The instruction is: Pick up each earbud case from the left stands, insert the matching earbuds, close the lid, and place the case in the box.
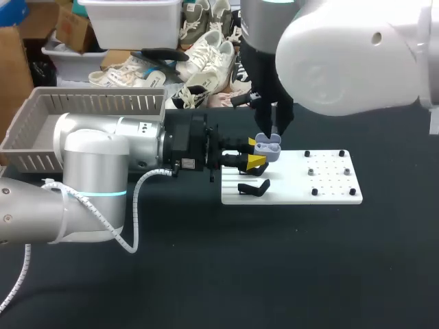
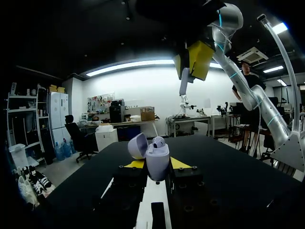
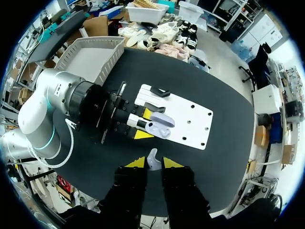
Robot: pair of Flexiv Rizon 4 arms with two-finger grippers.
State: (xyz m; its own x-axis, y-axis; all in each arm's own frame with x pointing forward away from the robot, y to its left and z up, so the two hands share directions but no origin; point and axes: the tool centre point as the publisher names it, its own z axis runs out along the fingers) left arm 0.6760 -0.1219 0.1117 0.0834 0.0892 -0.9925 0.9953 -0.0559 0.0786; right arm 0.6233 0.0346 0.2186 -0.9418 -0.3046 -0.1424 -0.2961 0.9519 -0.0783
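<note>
Our left end effector (image 1: 255, 151) pinches the open case (image 2: 157, 160), our right end effector (image 3: 153, 162) the second earbud (image 2: 183, 85); closing and boxing remain.

The left arm (image 1: 96, 171) comes in over the left edge of the table (image 1: 206, 274) and lies low and level, wrist straight, its gripper (image 1: 255, 152) pointing toward the right edge. Its yellow-tipped fingers (image 2: 135, 163) press the earbud case (image 2: 158, 160) from two sides. The right arm (image 1: 343, 55) enters from the far right corner, wrist turned straight down, its gripper (image 3: 152, 163) hanging just above the left one. Its tips appear to pinch an earbud (image 3: 152, 156), though that piece shows too small to be sure.
</note>
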